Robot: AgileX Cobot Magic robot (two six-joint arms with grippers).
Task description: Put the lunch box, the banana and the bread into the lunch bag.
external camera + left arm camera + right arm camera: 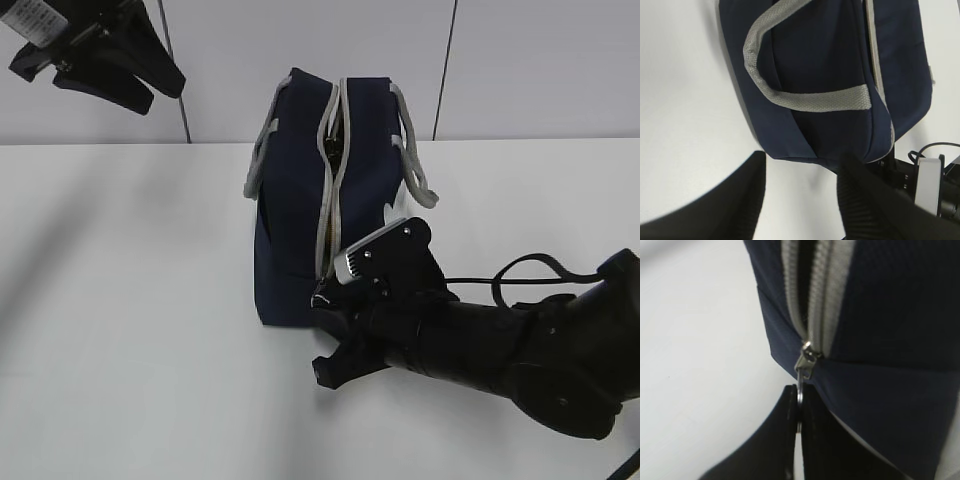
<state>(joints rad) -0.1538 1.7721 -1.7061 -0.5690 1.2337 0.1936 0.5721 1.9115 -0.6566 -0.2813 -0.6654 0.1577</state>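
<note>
So: right gripper [799, 415] clamped on the ring pull [800, 396] at the near end of the lunch bag [295, 200], mid-table. Left gripper [800, 200] hanging open above (idle). Could drag the unbraced bag or slip off.

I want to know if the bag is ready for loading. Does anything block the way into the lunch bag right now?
No, the zipper does not: it gapes along the top of the lunch bag down to its slider at the near end. The right gripper has its fingers shut on the ring pull there. No food or lunch box is in view.
</note>
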